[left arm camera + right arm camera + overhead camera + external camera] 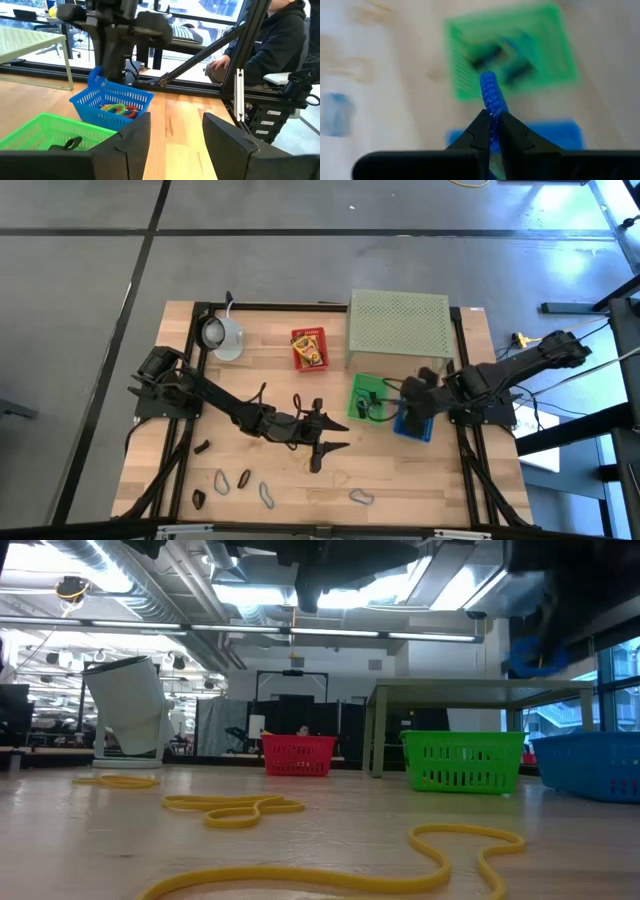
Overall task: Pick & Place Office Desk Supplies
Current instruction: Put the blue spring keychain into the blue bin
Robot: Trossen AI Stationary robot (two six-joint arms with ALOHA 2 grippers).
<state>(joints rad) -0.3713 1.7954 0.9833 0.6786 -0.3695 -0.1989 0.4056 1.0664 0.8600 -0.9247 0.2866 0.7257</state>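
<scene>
My right gripper (491, 116) is shut on a blue coiled loop (490, 90) above the green basket (362, 398) and the blue basket (412, 426). The left wrist view shows that loop (95, 77) just over the blue basket's (112, 102) rim; coloured loops lie inside. A dark clip (67, 145) lies in the green basket (45, 132). My left gripper (325, 438) stands open at mid-table with nothing between its fingers (135, 140). Several loops (244, 478) and dark clips (199, 498) lie near the front edge. A yellow printed box (309, 348) sits farther back. My right gripper pinches the blue coiled loop between its two fingertips, at the part nearest them (492, 111). The fingers slant downward from the table's right side. The coil sticks out past the fingertips, lifted clear of the table; whether it touches the blue basket's rim I cannot tell.
A pale green perforated stand (400, 325) rises behind the baskets. A pale mug (222, 335) stands at the back left. A person sits beyond the table's right side (270, 45). Bare wood lies between my left gripper and the baskets.
</scene>
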